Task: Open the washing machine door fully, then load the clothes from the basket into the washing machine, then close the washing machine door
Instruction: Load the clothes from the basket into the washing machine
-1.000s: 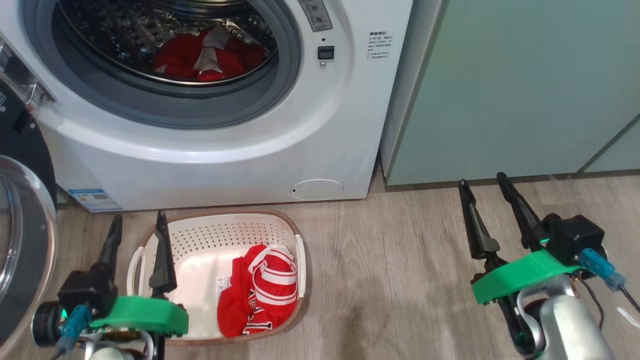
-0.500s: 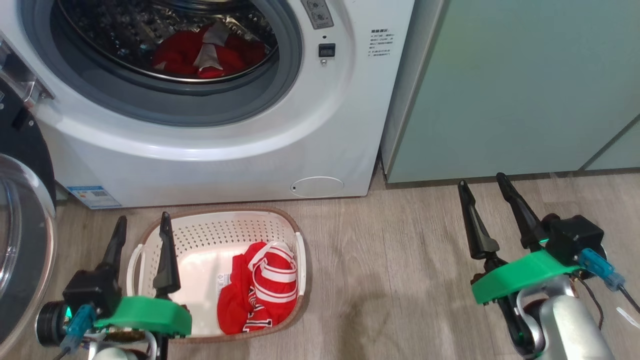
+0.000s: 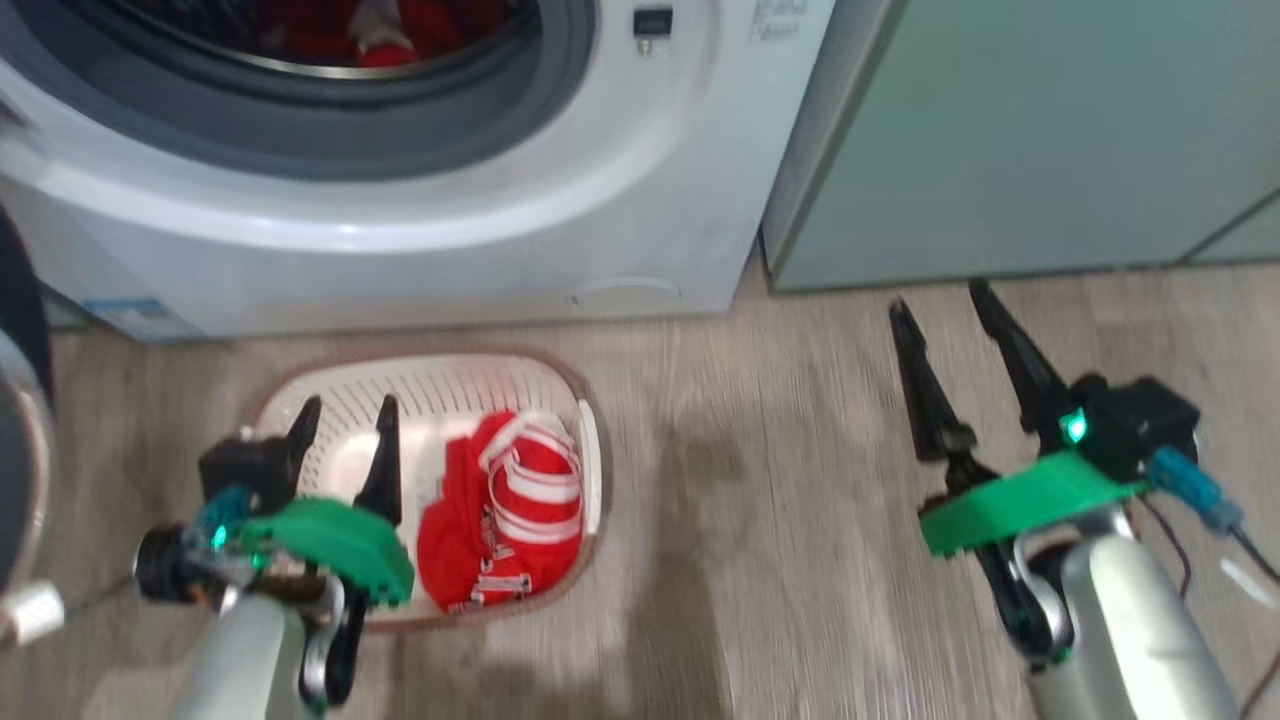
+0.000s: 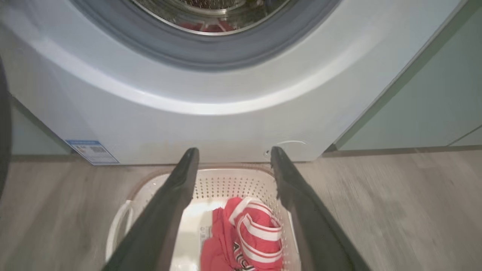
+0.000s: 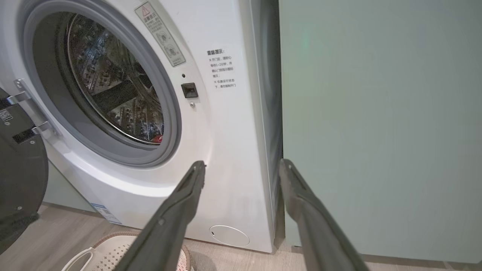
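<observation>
The left gripper [image 3: 346, 412] has its jaws spread wide with nothing between them. Its two dark fingers [image 4: 165, 210] point away toward the far wall of the basket [image 3: 450, 385], above the basket's left half. In the left wrist view they frame the clothes [image 4: 244, 241]; whether either finger touches the plastic I cannot tell. The right gripper [image 3: 938, 298] is likewise wide open and empty. It is poised over bare wood floor [image 3: 780, 500], well to the right of the basket, and aims toward the foot of the pale green cabinet [image 3: 1050, 130].

The clothes, a bright red bundle with white stripes, lie in the right half of the basket, against its right wall. The basket sits on the floor just in front of the washing machine [image 3: 400, 250], below the round opening. More red cloth [image 3: 380, 25] with a pale patch lies inside the steel drum [image 5: 113, 86], behind the grey gasket [image 3: 480, 130].

The washing machine door [image 5: 20, 177] stands swung open on the left, its black ring hanging from the metal hinge [image 5: 39, 128] at the left of the opening. A small round flap [image 5: 229, 235] sits low on the right of the machine's front, and a blue-and-white sticker [image 4: 92, 151] sits low on the left. The cabinet stands just to the right of the machine. The head view is blurred.
</observation>
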You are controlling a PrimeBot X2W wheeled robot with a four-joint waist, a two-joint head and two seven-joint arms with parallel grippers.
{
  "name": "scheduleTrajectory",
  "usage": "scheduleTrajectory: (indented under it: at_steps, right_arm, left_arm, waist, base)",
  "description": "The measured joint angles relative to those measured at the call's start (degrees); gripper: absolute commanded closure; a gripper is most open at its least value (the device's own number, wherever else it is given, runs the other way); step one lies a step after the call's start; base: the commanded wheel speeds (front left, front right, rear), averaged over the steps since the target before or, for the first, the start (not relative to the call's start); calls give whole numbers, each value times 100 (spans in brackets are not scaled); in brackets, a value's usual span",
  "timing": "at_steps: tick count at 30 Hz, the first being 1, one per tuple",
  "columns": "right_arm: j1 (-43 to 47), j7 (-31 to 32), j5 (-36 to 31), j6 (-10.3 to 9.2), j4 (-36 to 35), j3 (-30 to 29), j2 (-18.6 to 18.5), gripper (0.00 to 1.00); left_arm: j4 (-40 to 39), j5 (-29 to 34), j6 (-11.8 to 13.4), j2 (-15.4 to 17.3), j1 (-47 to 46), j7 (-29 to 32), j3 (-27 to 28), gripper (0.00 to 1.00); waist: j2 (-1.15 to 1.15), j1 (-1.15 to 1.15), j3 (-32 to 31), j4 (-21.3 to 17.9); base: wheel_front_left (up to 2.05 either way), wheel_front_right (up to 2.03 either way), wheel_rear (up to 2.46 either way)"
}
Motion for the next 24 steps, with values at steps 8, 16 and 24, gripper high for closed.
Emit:
scheduleTrajectory:
  at_steps: [8, 16, 24]
  right_arm:
    - [-717, -76, -7, 0, -122, 275, 0, 0]
    - [-1177, -230, 13, 0, -148, 452, -1, 0]
    - [-1436, -302, -23, 0, -378, 482, -1, 0]
  left_arm:
    - [1985, -346, -547, -108, -1468, 143, -89, 0]
    - [3713, -609, -956, -191, -2689, 133, -115, 0]
    - [4934, -888, -1137, -213, -3734, 89, -355, 0]
  waist:
    - [0, 1, 990, -191]
    - [0, 2, 2040, -465]
    - [0, 1, 3104, -717]
  base:
    - [0, 0, 0]
    - [0, 0, 0]
    - [0, 0, 0]
